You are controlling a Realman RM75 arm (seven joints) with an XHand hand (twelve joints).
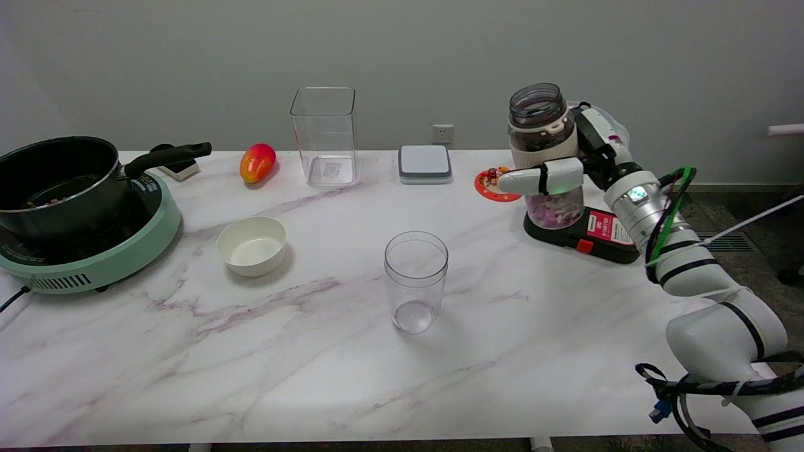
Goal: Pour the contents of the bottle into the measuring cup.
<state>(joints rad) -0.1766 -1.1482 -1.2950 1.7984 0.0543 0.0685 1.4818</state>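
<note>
Tabletop's far right — bottle (544, 157) in robot hand (565, 164)

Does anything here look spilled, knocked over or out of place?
Nothing looks spilled or toppled. The right hand grips the upright bottle over a black scale; the measuring cup stands upright. A mango lies loose on the table, which seems harmless.

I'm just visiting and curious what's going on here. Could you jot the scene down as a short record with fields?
Bottle: clear bottle, upright, lid off, pinkish bits in its lower part
Right hand: right hand wraps around the bottle
Under the bottle: black scale; whether the bottle rests on it or is lifted cannot be told
Measuring cup: clear measuring cup, mid-table, upright, looks empty
Pouring: not yet begun
Also on the table: white bowl, black pot on a green cooker, mango, tall clear container
</note>
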